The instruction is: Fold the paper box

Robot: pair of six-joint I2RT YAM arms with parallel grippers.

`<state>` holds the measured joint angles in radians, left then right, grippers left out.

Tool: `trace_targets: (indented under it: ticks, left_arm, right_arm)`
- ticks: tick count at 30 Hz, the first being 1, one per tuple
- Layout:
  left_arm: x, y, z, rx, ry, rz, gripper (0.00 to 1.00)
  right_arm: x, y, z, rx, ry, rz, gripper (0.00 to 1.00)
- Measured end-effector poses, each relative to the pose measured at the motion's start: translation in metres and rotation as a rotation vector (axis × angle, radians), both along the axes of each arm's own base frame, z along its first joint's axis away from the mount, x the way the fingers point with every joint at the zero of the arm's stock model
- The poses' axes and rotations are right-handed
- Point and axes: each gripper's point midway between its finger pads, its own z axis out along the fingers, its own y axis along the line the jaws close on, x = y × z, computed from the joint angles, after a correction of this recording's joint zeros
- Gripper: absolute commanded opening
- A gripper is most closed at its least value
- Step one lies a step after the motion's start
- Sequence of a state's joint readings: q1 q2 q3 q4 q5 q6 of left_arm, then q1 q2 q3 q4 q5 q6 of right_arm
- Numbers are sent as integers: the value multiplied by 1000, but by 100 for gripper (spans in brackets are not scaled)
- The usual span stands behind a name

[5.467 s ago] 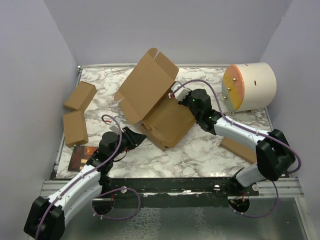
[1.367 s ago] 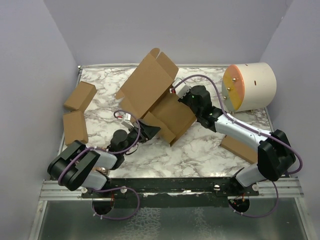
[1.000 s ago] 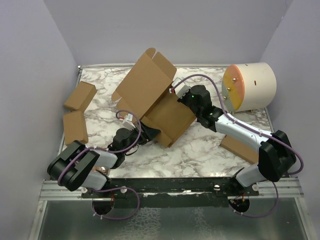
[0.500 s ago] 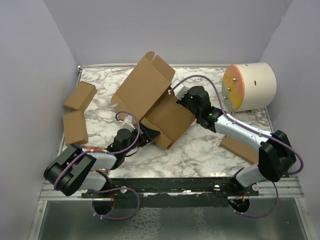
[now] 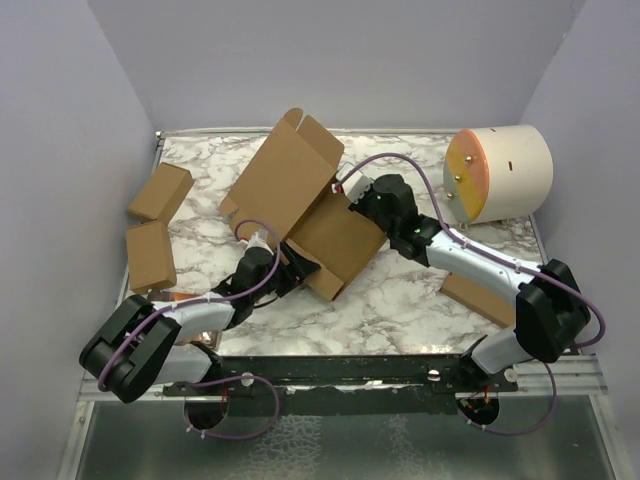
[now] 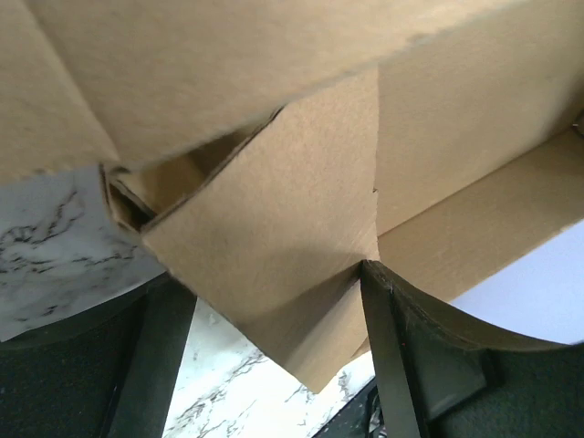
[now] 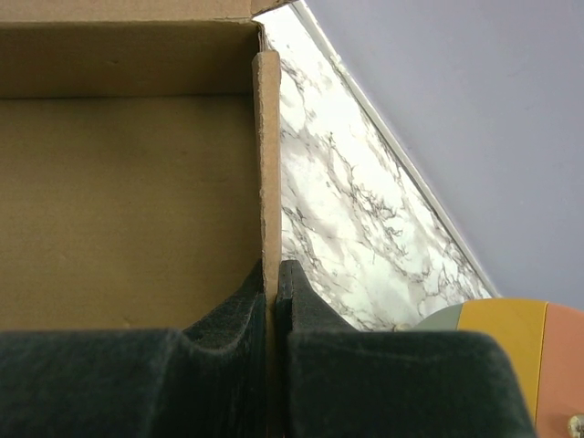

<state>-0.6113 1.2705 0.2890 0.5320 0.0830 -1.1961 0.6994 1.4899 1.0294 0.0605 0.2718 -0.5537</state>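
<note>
paper box [image 5: 300, 205] sits mid-surface, closer to the far edge and a bit left of centre. It's half assembled: lid panel up and leaning toward the far-left corner, tray part tilted, with its near corner down on the marble surface [image 5: 400, 290]. right claw [image 5: 345, 195] is clenched on the box's right-hand wall. The right wrist view shows that claw [image 7: 276, 283] with both pads pinching the top edge of a vertical cardboard wall of the box [image 7: 128, 182], box interior to the left of it, marble [image 7: 338, 210] to the right. left claw [image 5: 290, 272] comes in low from the near-left at the box's near side. In the left wrist view it [image 6: 269, 285] is spread wide, with a triangular side flap of the box [image 6: 274, 91] lying across the gap. The flap's corner touches the tip of one of the fingers [image 6: 392, 347]. Reads as released, not a pinch; can't tell if the flap presses on the other finger. Two small cardboard boxes lie along the left edge of the surface, one [image 5: 160, 192] farther back, one [image 5: 150, 254] nearer, both well apart from the paper box. A third small box [image 5: 475, 298] is near the right edge, partly under the right arm. cream cylinder [image 5: 500, 172] with an orange end lies on its side at the far-right corner, orange face toward the centre.
</note>
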Motion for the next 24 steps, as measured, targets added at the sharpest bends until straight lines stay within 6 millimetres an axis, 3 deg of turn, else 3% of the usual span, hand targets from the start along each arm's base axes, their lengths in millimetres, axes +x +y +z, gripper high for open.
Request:
trace_targets:
  ticks: [6,17,24]
  left_arm:
    - [-2,4,-9,56,55,12,62]
    - [-5,9,0,65,39,18,75]
    - [-3,7,-7,77,78,24,71]
  right_arm:
    - [-1,1,-1,-3,2,4,1]
    - [-3,6,-2,-4,3,16,1]
    - [-5,9,-2,-4,3,22,1]
